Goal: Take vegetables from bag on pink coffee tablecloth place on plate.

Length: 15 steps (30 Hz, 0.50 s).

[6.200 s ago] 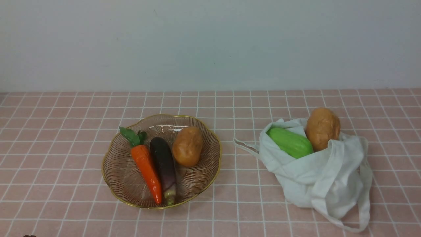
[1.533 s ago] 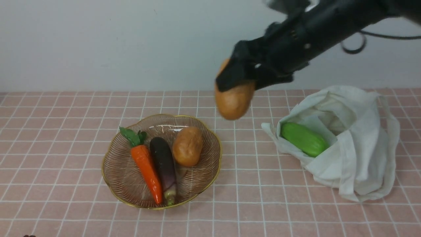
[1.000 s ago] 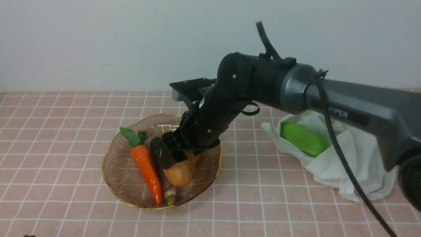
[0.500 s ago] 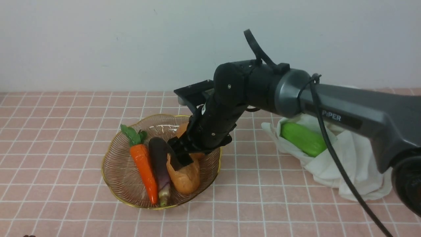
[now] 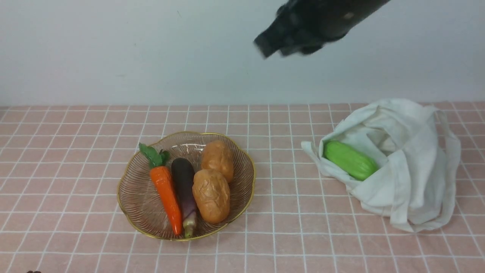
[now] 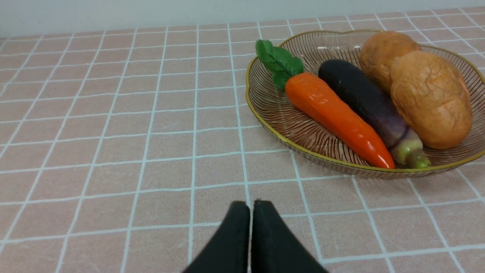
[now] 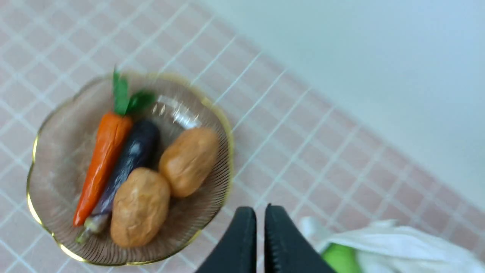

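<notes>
A pink tablecloth [image 5: 276, 242] with a white grid is covering the surface. On it, a ribbed glass plate [image 5: 142, 216] is lying well to the left of the white cloth bag [image 5: 420, 178].

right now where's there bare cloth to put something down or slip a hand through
Bare cloth: between the plate and the bag, in front of both, and left of the plate. Crowded: the plate's right half, where two potatoes sit beside the eggplant.
</notes>
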Each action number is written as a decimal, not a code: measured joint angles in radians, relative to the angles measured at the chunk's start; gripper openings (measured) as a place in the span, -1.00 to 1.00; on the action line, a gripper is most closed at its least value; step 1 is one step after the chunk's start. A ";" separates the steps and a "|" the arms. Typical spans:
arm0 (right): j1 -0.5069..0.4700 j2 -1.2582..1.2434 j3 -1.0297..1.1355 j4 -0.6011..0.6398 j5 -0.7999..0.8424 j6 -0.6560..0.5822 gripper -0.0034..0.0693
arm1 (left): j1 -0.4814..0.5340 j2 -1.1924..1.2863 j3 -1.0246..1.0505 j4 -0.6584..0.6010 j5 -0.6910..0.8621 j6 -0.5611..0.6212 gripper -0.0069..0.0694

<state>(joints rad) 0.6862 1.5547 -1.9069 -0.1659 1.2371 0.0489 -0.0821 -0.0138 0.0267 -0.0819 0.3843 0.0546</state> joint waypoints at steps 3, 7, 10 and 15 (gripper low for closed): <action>0.000 -0.131 0.000 -0.021 0.020 0.011 -0.93 | 0.000 0.000 0.000 0.000 0.000 0.000 -0.83; 0.000 -0.451 0.132 -0.034 0.004 0.063 -0.94 | 0.000 0.000 0.000 0.000 0.000 0.000 -0.83; 0.000 -0.691 0.319 -0.048 -0.092 0.126 -0.95 | 0.000 0.000 0.000 0.000 0.000 0.000 -0.83; 0.000 -1.107 0.753 -0.083 -0.406 0.195 -0.95 | 0.000 0.000 0.000 0.000 0.000 0.000 -0.83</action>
<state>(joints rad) 0.6862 0.4472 -1.1540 -0.2485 0.8311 0.2435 -0.0821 -0.0138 0.0267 -0.0819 0.3843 0.0546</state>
